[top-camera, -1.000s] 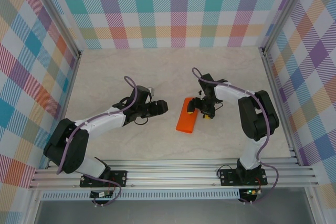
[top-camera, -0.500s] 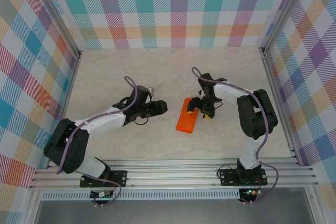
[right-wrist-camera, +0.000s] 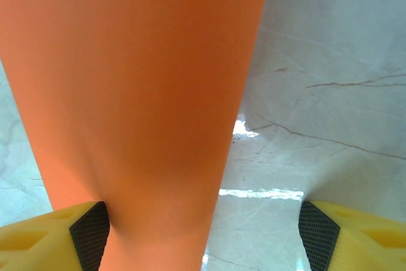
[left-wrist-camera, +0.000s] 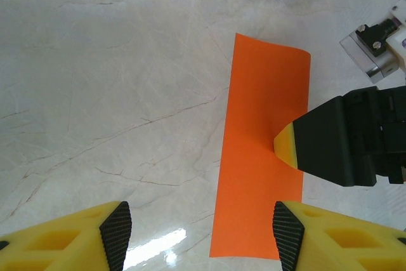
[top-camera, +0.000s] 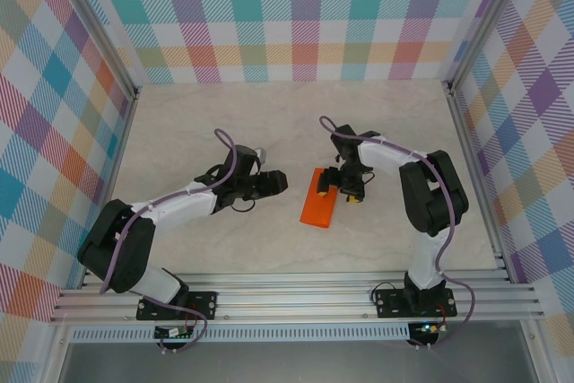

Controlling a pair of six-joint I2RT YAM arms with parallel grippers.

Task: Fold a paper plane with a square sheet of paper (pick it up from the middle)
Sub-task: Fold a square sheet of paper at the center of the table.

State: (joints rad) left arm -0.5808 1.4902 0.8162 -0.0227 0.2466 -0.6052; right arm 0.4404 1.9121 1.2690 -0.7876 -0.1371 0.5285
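The right arm (top-camera: 421,190) has swung its elbow a touch to the left since a moment ago, and the purple cable (top-camera: 325,123) looped over its wrist has moved left with it. The left arm (top-camera: 170,208) has barely shifted. The square sheet of paper (top-camera: 318,196) lies where it lay before, in the middle of the pale marbled table (top-camera: 224,123), between the two grippers.

The paper is bright orange and folded into a long narrow strip (more a ribbon than a square by now), lying flat and slightly slanted, its long sides straight and clean.

The right gripper (top-camera: 343,187) sits at the strip's far right edge with its jaws spread wide. From the left wrist, one yellow fingertip (left-wrist-camera: 284,143) touches the orange surface. From its own wrist, the paper runs up close past the left-hand pad (right-wrist-camera: 90,228), and the other pad is over bare table.

The left gripper (top-camera: 273,183) hovers just left of the strip, jaws parted and gripping nothing. Its black pads (left-wrist-camera: 117,233) stand apart above bare table.
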